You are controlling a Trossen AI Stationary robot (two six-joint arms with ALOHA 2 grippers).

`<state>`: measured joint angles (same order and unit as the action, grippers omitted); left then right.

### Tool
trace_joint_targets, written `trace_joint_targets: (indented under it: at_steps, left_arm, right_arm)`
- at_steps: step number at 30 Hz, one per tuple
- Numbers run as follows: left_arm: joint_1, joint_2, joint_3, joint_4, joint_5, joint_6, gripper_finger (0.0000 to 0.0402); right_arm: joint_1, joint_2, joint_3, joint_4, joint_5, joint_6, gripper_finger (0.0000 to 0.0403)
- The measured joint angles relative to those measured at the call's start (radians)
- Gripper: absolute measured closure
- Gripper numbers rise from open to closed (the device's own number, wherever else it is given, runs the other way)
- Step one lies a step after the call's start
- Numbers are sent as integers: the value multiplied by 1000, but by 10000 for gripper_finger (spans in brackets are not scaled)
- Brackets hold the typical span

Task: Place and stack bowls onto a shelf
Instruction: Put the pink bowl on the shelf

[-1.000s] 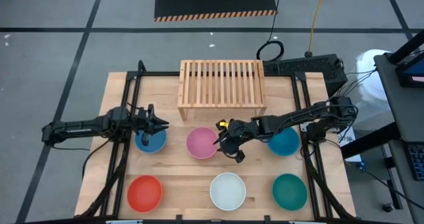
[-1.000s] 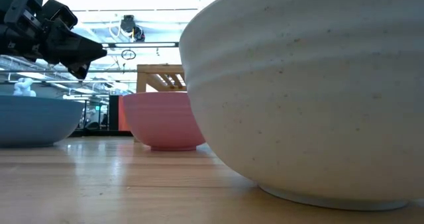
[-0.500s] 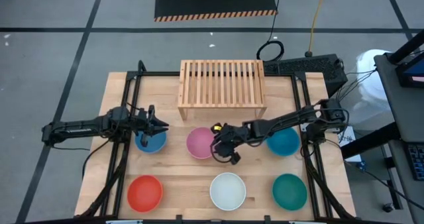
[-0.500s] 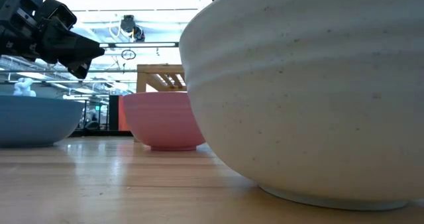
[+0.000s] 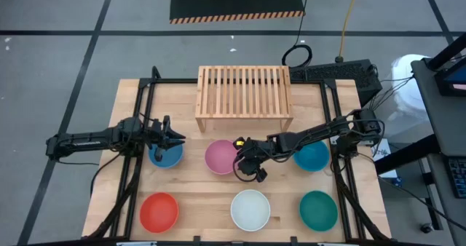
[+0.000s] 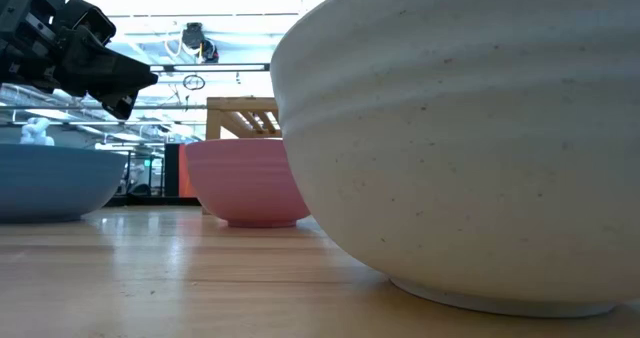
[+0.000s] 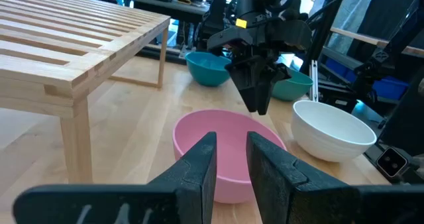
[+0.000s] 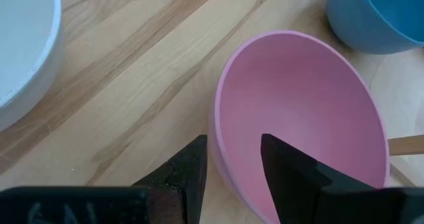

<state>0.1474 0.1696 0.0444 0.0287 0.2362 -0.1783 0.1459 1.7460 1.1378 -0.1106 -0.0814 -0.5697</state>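
Observation:
Six bowls sit on their bases on the table: blue (image 5: 166, 156), pink (image 5: 220, 157) and blue (image 5: 314, 157) in the far row, red (image 5: 159, 211), white (image 5: 250, 209) and teal (image 5: 318, 209) in the near row. The slatted wooden shelf (image 5: 244, 97) stands behind them with nothing on it. My right gripper (image 5: 247, 169) is open at the pink bowl's right rim; in the right wrist view (image 8: 232, 164) one finger stands inside the rim (image 8: 217, 128) and one outside, with no touch showing. My left gripper (image 5: 177, 137) hovers over the left blue bowl, fingers a little apart (image 7: 230, 164).
The white bowl (image 6: 460, 148) fills the low view close to the camera, with the pink bowl (image 6: 245, 183) and blue bowl (image 6: 50, 183) behind it. Black frame rails run along the table's left and right sides. Bare wood lies between the two rows of bowls.
My right gripper has come down a little, with hardly any sideways move, at the pink bowl's right rim. The bowls have stayed in place.

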Motion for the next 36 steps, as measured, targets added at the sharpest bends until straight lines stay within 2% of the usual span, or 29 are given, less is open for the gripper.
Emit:
trace_joint_targets:
  at_steps: [36]
  left_arm:
    - [0,0,0,-1,0,-1,314]
  right_arm:
    - [-23,16,-2,9,-55,-82,266]
